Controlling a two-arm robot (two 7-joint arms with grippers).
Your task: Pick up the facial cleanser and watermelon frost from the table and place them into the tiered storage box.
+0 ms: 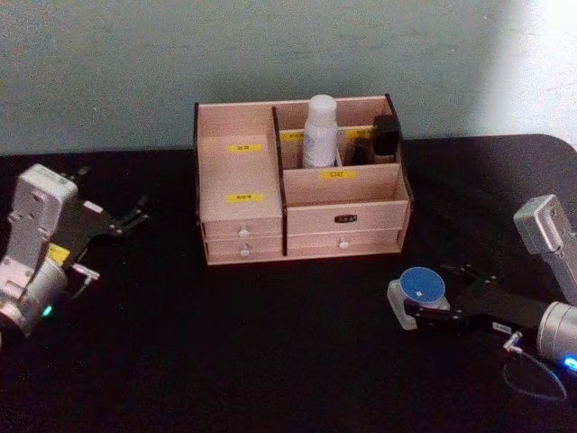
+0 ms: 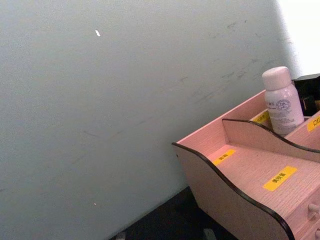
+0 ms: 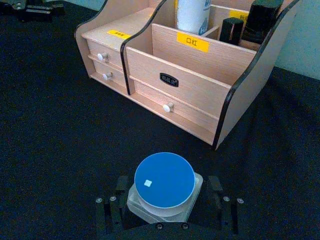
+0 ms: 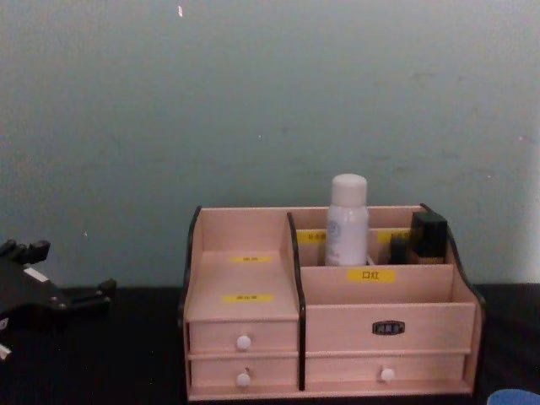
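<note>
A bottle (image 1: 320, 133) stands in the tiered storage box (image 1: 242, 230); a jar (image 1: 422, 290) sits front-right on the table (image 1: 225, 352).

Both arms carry silver-grey boxy housings (image 1: 41, 203). The left gripper (image 1: 135, 215) is black, and its wrist bears a yellow label (image 1: 57, 253) and a green light (image 1: 46, 311). The right gripper (image 1: 420, 305) is black too, with small screws (image 3: 110, 199), a blue light (image 1: 568, 363) and a thin looped cable (image 1: 534, 383).

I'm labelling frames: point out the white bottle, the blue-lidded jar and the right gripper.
white bottle (image 1: 320, 140), head view, middle of its body.
blue-lidded jar (image 1: 422, 285), head view, centre of the lid.
right gripper (image 3: 168, 186), right wrist view, midway between fingertips clamping the jar.
</note>
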